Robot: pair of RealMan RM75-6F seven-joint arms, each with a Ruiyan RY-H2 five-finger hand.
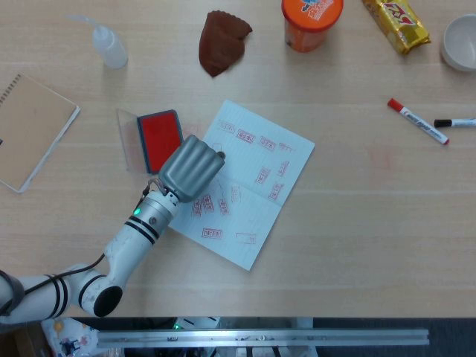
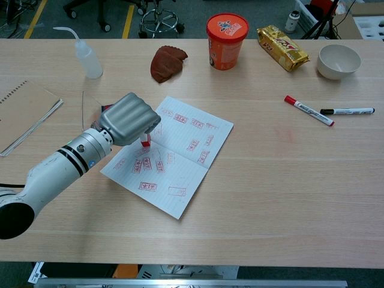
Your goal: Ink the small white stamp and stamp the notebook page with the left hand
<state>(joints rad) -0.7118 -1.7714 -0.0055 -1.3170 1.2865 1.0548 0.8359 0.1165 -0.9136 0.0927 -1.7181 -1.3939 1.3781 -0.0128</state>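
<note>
Scanning from my left, the tan spiral-bound notebook (image 1: 31, 130) and the clear plastic squeeze bottle (image 1: 108, 46) lie off to the side, well apart from the work. Next comes the red ink pad in its dark tray (image 1: 161, 139), its clear lid tilted open beside it, just left of the loose pale-blue ruled notebook page (image 2: 183, 171), presumably so I can swing between inking and pressing. My left hand (image 1: 190, 168) hangs over the page's left edge near the pad, its grey fingers curled tightly together around the small white stamp with a red base (image 2: 145, 141); from the chest view only the stamp's lower end pokes out beneath my fingers, close above the paper, though I cannot tell if it touches. The page already carries many red imprints, so I judge I am adding another. Further right stand the orange paper cup (image 1: 311, 21) and the red marker (image 1: 417, 121). My right hand is nowhere in either view.
</note>
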